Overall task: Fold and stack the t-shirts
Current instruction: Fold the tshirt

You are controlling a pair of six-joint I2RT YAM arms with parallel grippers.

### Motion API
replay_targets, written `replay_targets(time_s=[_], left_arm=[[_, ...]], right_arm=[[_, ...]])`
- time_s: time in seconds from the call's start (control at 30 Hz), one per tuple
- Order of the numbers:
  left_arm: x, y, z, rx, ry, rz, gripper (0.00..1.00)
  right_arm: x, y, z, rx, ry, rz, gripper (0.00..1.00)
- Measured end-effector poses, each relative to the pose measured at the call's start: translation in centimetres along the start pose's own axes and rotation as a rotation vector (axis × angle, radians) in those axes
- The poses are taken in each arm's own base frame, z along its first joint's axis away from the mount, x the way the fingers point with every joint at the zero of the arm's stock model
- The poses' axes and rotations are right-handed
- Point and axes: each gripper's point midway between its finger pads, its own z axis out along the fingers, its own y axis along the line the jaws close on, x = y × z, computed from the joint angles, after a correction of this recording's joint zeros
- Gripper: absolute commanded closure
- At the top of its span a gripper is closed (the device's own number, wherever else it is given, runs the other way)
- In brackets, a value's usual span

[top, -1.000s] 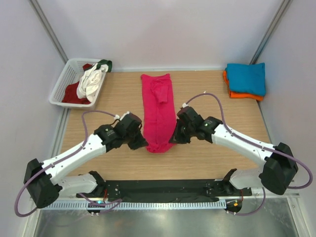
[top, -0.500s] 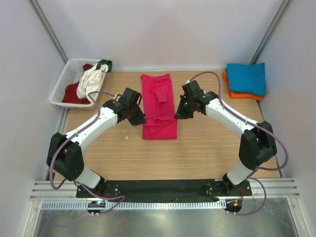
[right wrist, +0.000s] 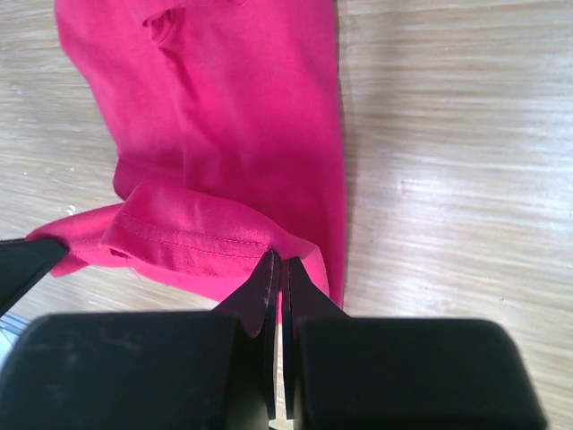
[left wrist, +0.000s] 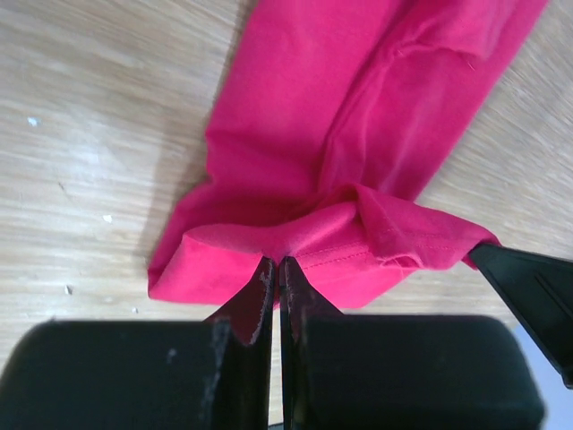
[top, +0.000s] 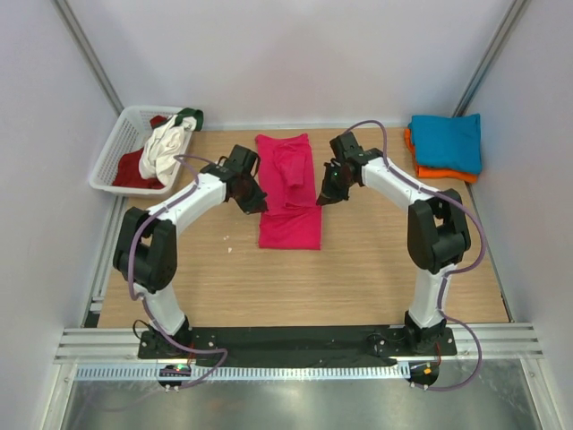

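Observation:
A magenta-pink t-shirt (top: 288, 193) lies as a long narrow strip on the wooden table (top: 224, 278), its near end doubled back over itself. My left gripper (top: 258, 204) is shut on the left corner of the hem (left wrist: 295, 242). At the opposite corner of that hem (right wrist: 206, 235), my right gripper (top: 322, 199) is shut too. Both hold the hem lifted over the strip's middle. In the left wrist view the gripper (left wrist: 278, 265) pinches the pink cloth; the right wrist view shows its gripper (right wrist: 278, 262) doing the same. Folded teal (top: 448, 141) and orange (top: 428, 170) t-shirts are stacked at the back right.
A white lattice basket (top: 121, 134) at the back left holds crumpled white (top: 166, 148), dark red (top: 134, 170) and green (top: 192, 116) shirts. Grey walls close in the table on three sides. A small white speck (top: 228, 237) lies left of the pink shirt.
Both grippers have carried the pink shirt's near hem away from the table's front toward the back, folding it over the strip. The arms now reach further out.

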Motion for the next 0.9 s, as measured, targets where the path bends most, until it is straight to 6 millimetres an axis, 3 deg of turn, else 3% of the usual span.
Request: replay_targets(time_s=[0.67,0.9], left_arm=[[-3.1,2.0,4.2,-0.070,0.022,-0.042,1.00],[-3.7,1.2,5.8,-0.062,0.040,-0.037,1.00]], right_arm=[[-2.0,-0.3,4.4,-0.001,0.065,-0.036,0.99],[-2.7,-1.1,5.2,0.017,0.081,-0.026,0.99]])
